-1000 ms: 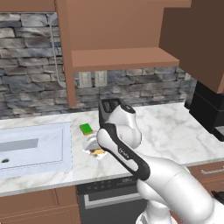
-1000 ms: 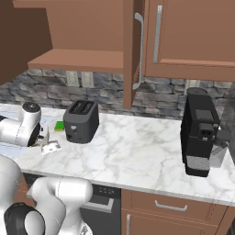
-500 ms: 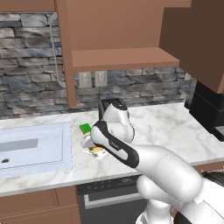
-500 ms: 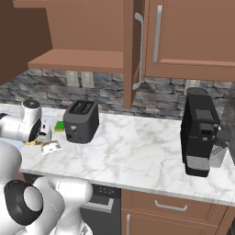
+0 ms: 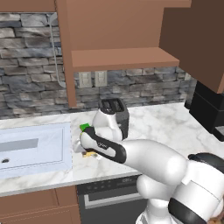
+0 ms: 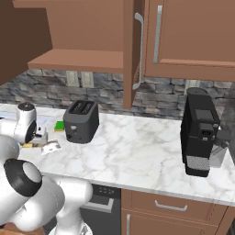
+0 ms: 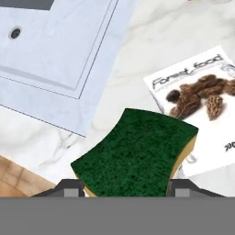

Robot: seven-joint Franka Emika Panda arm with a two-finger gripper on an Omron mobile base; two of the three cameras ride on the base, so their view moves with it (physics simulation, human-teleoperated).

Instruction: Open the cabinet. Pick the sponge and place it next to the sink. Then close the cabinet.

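Note:
The sponge (image 7: 137, 147), dark green on top with an orange-brown layer, sits between my fingertips (image 7: 73, 187) in the hand view, and my gripper (image 7: 127, 186) is shut on it, just above the marble counter. The sink (image 7: 59, 41) has its near corner just beyond the sponge. From the left base view my gripper (image 5: 89, 149) hangs low beside the sink (image 5: 30, 146), with a yellowish sliver of the sponge (image 5: 91, 154) under the hand. The cabinet (image 5: 118, 57) stands open, its shelf bare and its right door (image 6: 134, 55) swung out edge-on.
A white mushroom packet (image 7: 197, 101) lies on the counter right beside the sponge. A dark toaster (image 5: 114, 111) stands behind the hand, with a bright light-green sponge (image 5: 84, 127) at its left. A black coffee machine (image 6: 199, 131) stands far right.
The hand has crept a little to the left, toward the sink, still holding the sponge. The cabinet doors and the counter things have not moved.

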